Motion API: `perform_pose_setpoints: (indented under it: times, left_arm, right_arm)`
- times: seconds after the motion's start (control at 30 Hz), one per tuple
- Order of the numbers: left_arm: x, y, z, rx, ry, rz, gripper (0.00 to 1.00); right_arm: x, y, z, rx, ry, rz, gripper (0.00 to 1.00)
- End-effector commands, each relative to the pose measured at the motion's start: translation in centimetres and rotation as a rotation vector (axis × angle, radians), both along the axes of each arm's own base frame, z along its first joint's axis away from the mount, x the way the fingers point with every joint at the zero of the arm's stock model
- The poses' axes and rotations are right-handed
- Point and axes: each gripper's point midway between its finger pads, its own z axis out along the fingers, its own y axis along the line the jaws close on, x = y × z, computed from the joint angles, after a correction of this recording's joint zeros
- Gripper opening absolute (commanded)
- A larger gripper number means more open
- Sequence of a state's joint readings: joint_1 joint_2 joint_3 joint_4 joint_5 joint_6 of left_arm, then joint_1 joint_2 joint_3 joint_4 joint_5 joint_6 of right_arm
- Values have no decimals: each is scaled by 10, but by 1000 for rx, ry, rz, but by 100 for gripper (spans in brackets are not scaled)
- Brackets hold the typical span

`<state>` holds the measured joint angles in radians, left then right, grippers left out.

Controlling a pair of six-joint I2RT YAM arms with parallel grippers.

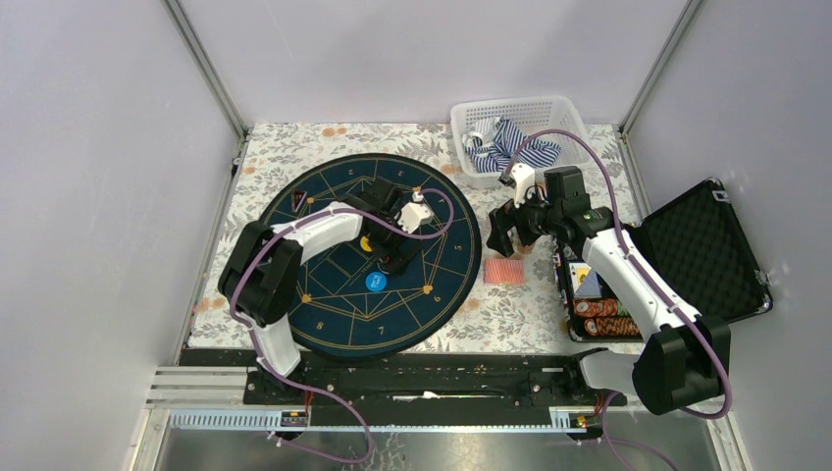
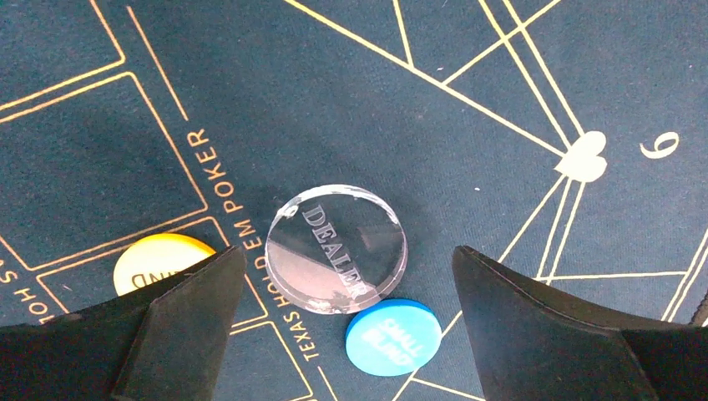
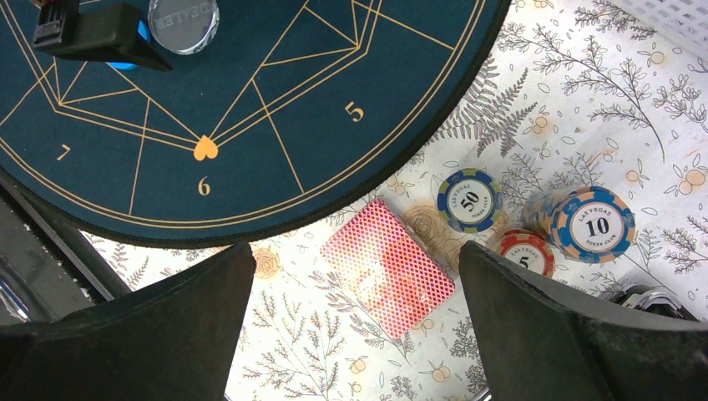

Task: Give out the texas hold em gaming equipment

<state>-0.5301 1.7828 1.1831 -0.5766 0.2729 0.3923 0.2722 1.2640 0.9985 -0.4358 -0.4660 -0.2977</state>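
texas hold em gaming equipment lies partly on the round navy mat (image 1: 442, 280) and partly on the floral tablecloth (image 1: 530, 314) to its right. black foam-lined case (image 1: 706, 245): lid open, at the right table edge, with rows of chips (image 1: 603, 316) in its tray. white basket (image 1: 510, 104): holds striped cloth, at the far edge. left gripper (image 2: 348, 251): jaws wide apart, empty, over the mat's middle. right gripper (image 3: 355, 251): likewise spread and empty, over the tablecloth just off the mat's rim. card deck (image 3: 388, 267): red-backed, flat on the tablecloth beside the mat. "10" chip stack (image 3: 594, 224), "50" chip (image 3: 469, 200) and "5" chip (image 3: 526, 253): clustered near the deck. clear dealer disc (image 2: 336, 249): on the mat, edge to edge with the blue small blind disc (image 2: 392, 336). yellow disc (image 2: 159, 261): nearby, partly hidden behind a finger.
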Motion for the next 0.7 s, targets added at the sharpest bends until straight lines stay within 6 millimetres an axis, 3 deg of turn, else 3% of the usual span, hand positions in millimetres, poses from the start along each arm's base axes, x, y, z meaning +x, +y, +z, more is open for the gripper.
perform_pose_setpoints:
  times: [0.0, 0.4, 0.67]
  left_arm:
    - [11, -6, 0, 5, -46, 9, 99]
    - [7, 5, -24, 80, -56, 31, 96]
    - [0, 5, -19, 69, -62, 25, 75]
  right_arm:
    - [2, 2, 7, 27, -22, 5, 100]
    - [1, 2, 7, 32, -18, 7, 100]
    - [2, 1, 6, 30, -17, 5, 100]
